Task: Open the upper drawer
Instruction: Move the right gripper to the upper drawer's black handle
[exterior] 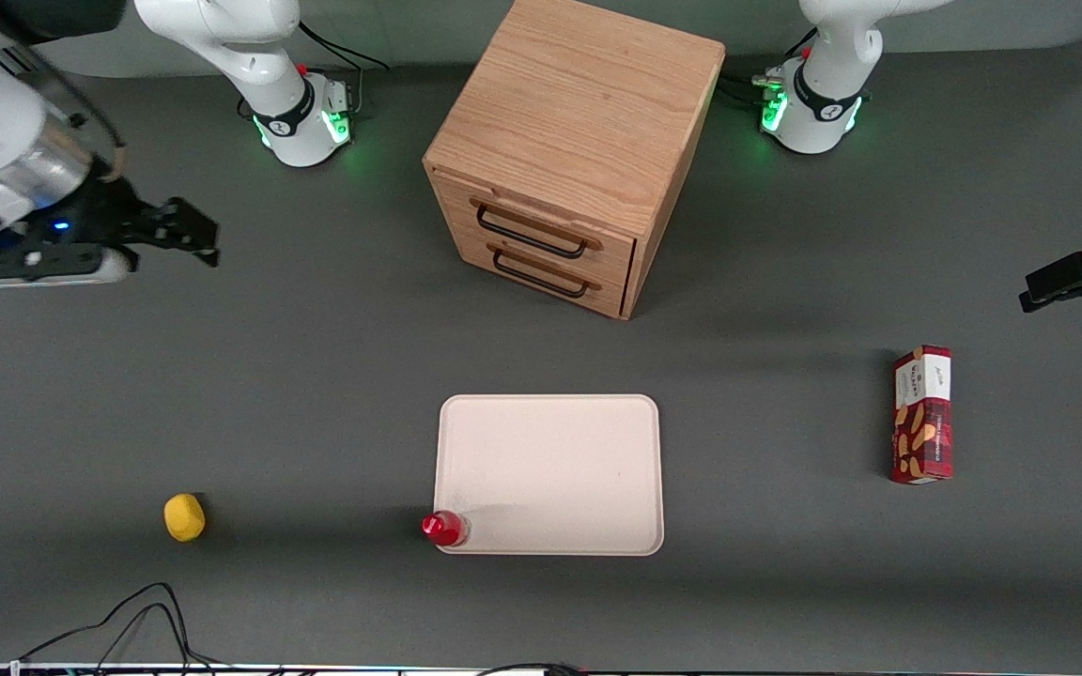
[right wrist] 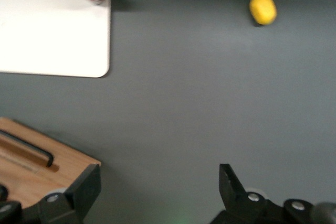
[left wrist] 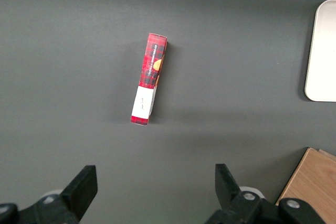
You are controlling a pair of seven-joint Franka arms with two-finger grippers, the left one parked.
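Observation:
The small oak cabinet stands at the middle of the table, away from the front camera. Its upper drawer is shut, with its black wire handle above the identical lower drawer. My right gripper hangs above the bare table toward the working arm's end, well apart from the cabinet, open and empty. In the right wrist view the gripper is open over grey table, with a corner of the cabinet and one black handle beside one finger. I cannot tell which drawer that handle belongs to.
A cream tray lies nearer the front camera than the cabinet, with a red-capped bottle at its corner. A yellow lemon lies toward the working arm's end. A red snack box lies toward the parked arm's end.

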